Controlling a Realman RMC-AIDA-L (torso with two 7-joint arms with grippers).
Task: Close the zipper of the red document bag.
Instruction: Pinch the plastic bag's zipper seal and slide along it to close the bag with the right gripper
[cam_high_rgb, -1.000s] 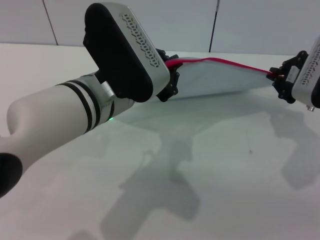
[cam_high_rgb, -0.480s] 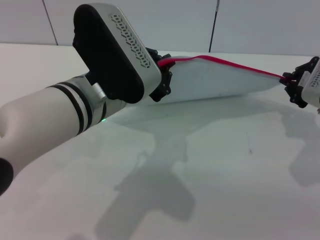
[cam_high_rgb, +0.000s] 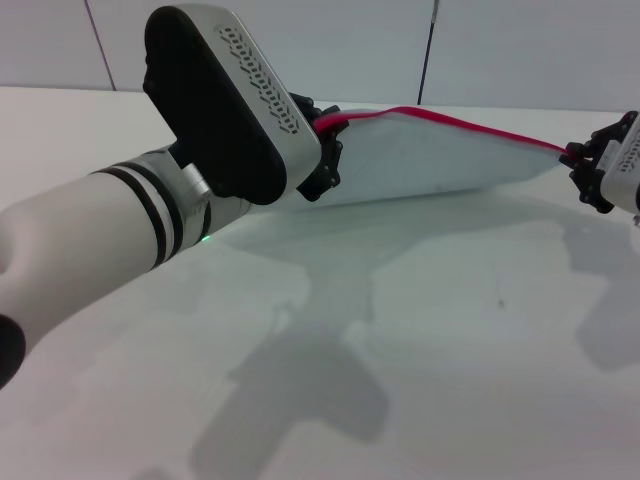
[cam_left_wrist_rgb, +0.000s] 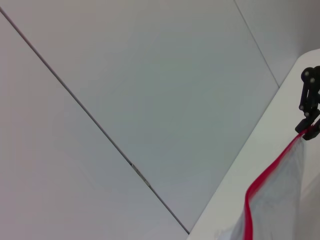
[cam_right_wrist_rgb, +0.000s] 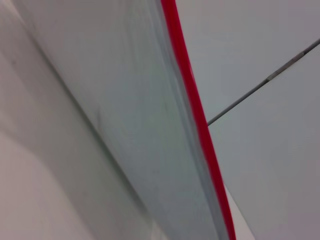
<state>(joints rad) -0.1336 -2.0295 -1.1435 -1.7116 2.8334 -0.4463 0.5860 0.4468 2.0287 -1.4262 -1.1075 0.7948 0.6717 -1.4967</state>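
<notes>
The red document bag (cam_high_rgb: 440, 160) is a pale translucent pouch held up off the white table (cam_high_rgb: 450, 330), stretched between my two grippers. Its zipper (cam_high_rgb: 480, 129) is the thin red strip along the top edge. My left gripper (cam_high_rgb: 328, 150) is shut on the bag's left end, partly hidden behind the wrist housing. At the frame's right edge my right gripper (cam_high_rgb: 582, 165) is shut on the zipper's right end. The left wrist view shows the zipper (cam_left_wrist_rgb: 260, 185) running to the right gripper (cam_left_wrist_rgb: 307, 131), which pinches it. In the right wrist view the zipper (cam_right_wrist_rgb: 192, 100) borders the bag (cam_right_wrist_rgb: 125, 100).
My left forearm (cam_high_rgb: 110, 240) fills the near left of the head view. A panelled wall (cam_high_rgb: 330, 40) stands behind the table's far edge. The arms and the bag cast shadows on the tabletop below them.
Over the last second my right gripper has moved to the right and my left arm has shifted slightly left. The bag now hangs more taut. Little has moved in the last half second.
</notes>
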